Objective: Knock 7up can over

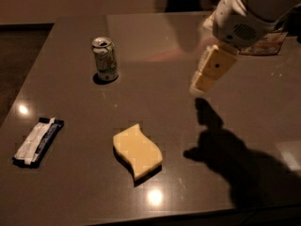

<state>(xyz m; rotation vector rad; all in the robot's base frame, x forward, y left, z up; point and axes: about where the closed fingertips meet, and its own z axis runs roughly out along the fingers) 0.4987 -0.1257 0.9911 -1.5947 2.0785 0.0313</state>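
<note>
Aluminium can [104,59], pale green with a silver top, stands upright on the dark table [70,102]; task not yet done. My gripper [199,84] hangs above the tabletop well to the right of the can and slightly nearer the camera, pointing down and to the left. It is fully open; it carries nothing that I can see.

Other items noted: a yellow sponge [138,150] lies in front of the can and a little to its right, and a wrapped bar [37,141] lies in front of the can to its left. Both are well apart from it.

Assessment of the step in hand: approach. I judge the best line to be a sideways sweep from the right, passing behind the sponge. Contact should fall on the upper half of the can, so that it tips instead of sliding. Main risk: a low strike would merely push it along the smooth surface.
</note>
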